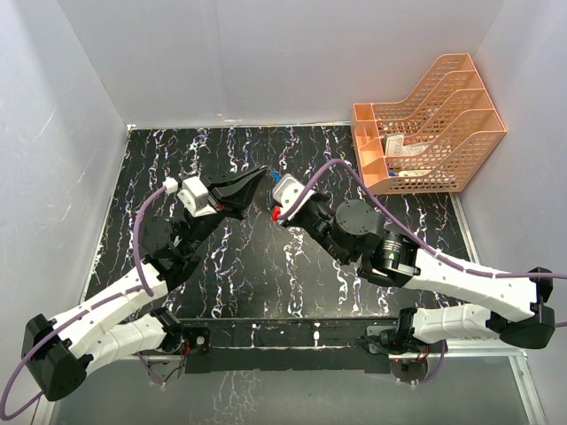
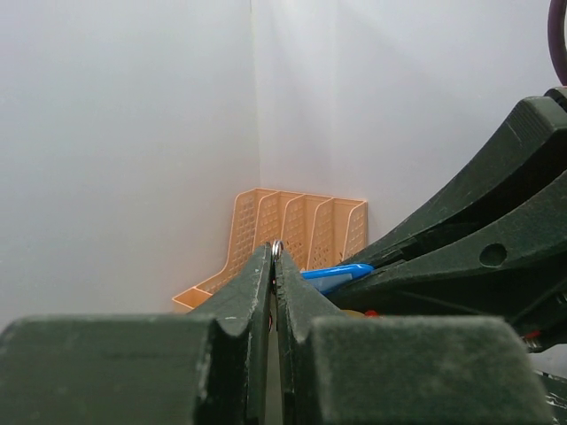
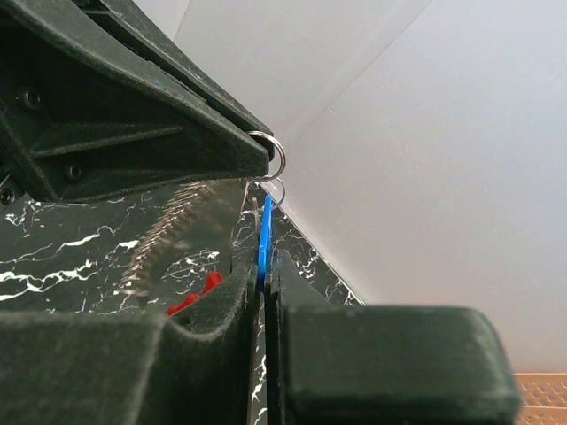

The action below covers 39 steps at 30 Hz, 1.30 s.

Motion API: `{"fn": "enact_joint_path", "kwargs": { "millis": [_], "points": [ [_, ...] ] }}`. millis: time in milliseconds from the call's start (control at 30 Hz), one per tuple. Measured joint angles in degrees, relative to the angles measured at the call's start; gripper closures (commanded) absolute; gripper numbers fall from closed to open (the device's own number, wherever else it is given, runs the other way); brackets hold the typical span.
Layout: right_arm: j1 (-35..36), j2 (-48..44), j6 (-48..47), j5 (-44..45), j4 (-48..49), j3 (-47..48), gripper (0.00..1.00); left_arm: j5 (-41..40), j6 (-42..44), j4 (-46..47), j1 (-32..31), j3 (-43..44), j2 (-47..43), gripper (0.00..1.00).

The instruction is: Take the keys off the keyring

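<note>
Two grips: your left gripper (image 2: 273,261) has its jaws pressed together on a small silvery wire ring (image 2: 277,247), and your right gripper (image 3: 263,270) has its jaws clamped on the tiny blue-headed key (image 3: 265,228).
Where it hangs: both pieces are held in the air over the middle of the black marbled worktop (image 1: 177,159), with the grippers tip to tip.
Keyring: only a red part of the red-and-white oval keyring (image 3: 198,297) shows, low beside the key. You cannot tell how it joins the wire ring.
Step in hand: separating, I judge. The key looks linked through a second small wire loop (image 3: 276,189).
Next move: it calls for a fine slide or twist through the ring's split. A straight pull risks slipping.
Container: the orange perforated plastic file rack (image 1: 430,133) stands at the far right corner, with pale papers or cards in its slots, too small to read.
</note>
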Motion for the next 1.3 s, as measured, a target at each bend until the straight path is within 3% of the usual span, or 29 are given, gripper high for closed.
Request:
{"fn": "enact_joint_path", "kwargs": {
  "millis": [233, 300, 367, 733, 1300],
  "points": [
    [0.0, 0.1, 0.6, -1.6, 0.4, 0.0, 1.00, -0.2, -0.5, 2.4, 0.0, -0.6, -0.1, 1.00],
    [0.0, 0.6, 0.9, -1.8, 0.7, 0.0, 1.00, -0.3, -0.7, 2.4, 0.0, -0.6, -0.1, 0.88],
    [0.0, 1.3, 1.0, -1.6, 0.7, 0.0, 1.00, -0.6, -0.7, 2.0, 0.0, -0.6, -0.1, 0.84],
    [0.0, 1.1, -0.5, 1.5, -1.5, -0.1, 1.00, -2.8, 0.9, -5.0, 0.0, -0.6, -4.7, 0.80],
    [-0.3, -0.4, -2.8, 3.0, -1.5, 1.1, 1.00, 1.6, 5.9, -14.9, 0.0, 2.6, -1.7, 0.59]
  ]
}}
